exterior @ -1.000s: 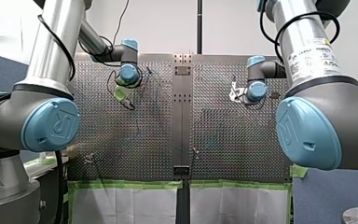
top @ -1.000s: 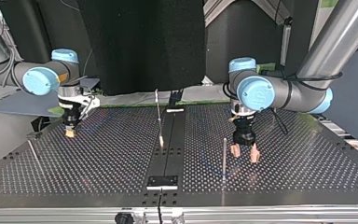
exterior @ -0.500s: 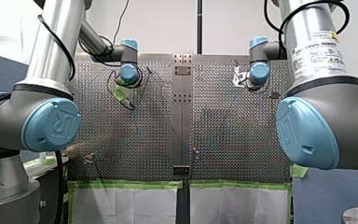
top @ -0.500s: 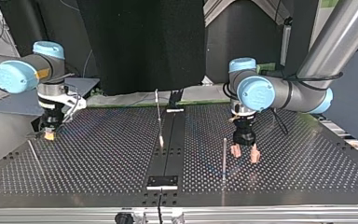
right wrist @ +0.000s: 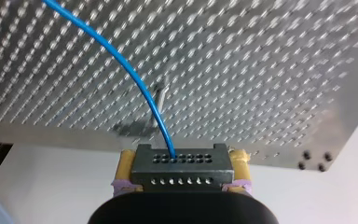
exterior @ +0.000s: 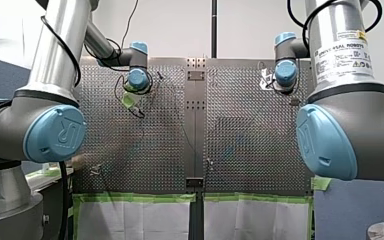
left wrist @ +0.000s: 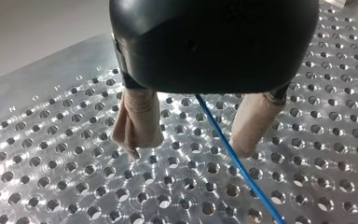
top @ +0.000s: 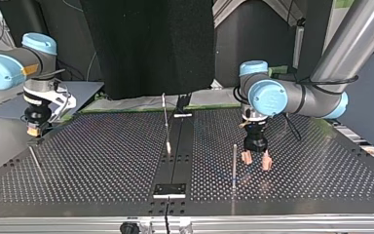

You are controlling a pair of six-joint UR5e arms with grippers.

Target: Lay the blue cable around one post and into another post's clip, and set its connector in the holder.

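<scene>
In the right wrist view my right gripper (right wrist: 182,161) is shut on the black connector (right wrist: 168,173), yellow pads pressed on both its sides. The blue cable (right wrist: 135,79) rises from the connector and curves away over the perforated plate. In the top view this gripper (top: 33,129) hangs at the far left, above the plate's edge. My left gripper (left wrist: 188,150) stands open just above the plate. The blue cable (left wrist: 233,158) runs loose between its beige fingers (left wrist: 137,126). In the top view the left gripper (top: 255,161) is beside a thin upright post (top: 234,165).
A second post (top: 165,122) stands near the dark centre strip. A third, thin post (top: 35,158) leans near the top view's left edge. A small black block (top: 170,190) sits on the strip at the near edge. Green tape lines the plate's far border (top: 126,108).
My right arm has carried the connector up and toward the top view's left, to the plate's edge. The left arm has not moved.
</scene>
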